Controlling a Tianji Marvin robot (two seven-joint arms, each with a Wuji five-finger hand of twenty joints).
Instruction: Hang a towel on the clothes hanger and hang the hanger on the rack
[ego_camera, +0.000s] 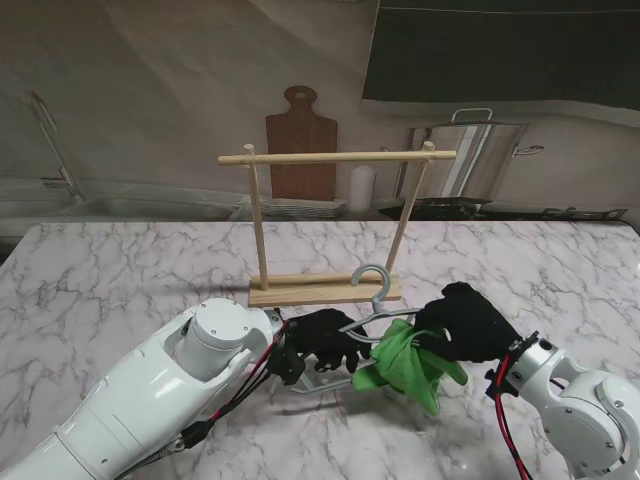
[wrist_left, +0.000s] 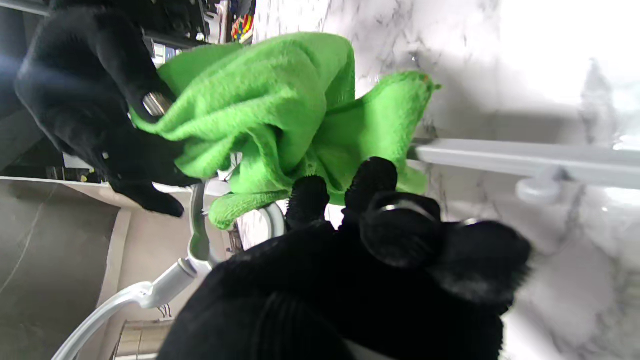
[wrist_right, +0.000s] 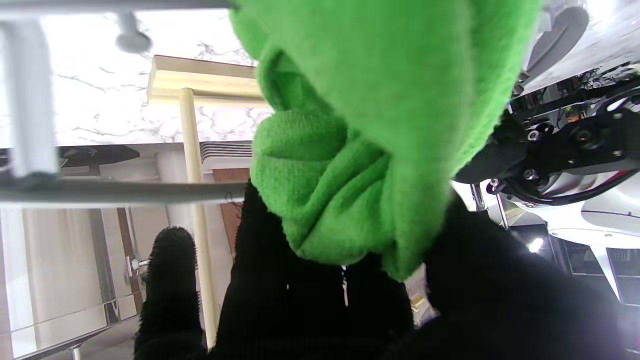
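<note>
We hold the pale grey plastic clothes hanger (ego_camera: 365, 312) just above the white marble table (ego_camera: 120, 270), nearer to me than the wooden rack with two posts and a top rail (ego_camera: 335, 158), its hook just short of the rack's base board. Bare marble lies wide on both sides. Our black-gloved left hand (ego_camera: 325, 340) curls its fingers round the hanger's frame; our black-gloved right hand (ego_camera: 468, 322) pinches the crumpled bright green towel (ego_camera: 405, 365), bunched against the hanger. Both wrist views show the hanger's bar (wrist_left: 525, 159) running bare past the towel (wrist_left: 280, 115); the right wrist view shows towel (wrist_right: 370, 125) filling the palm.
</note>
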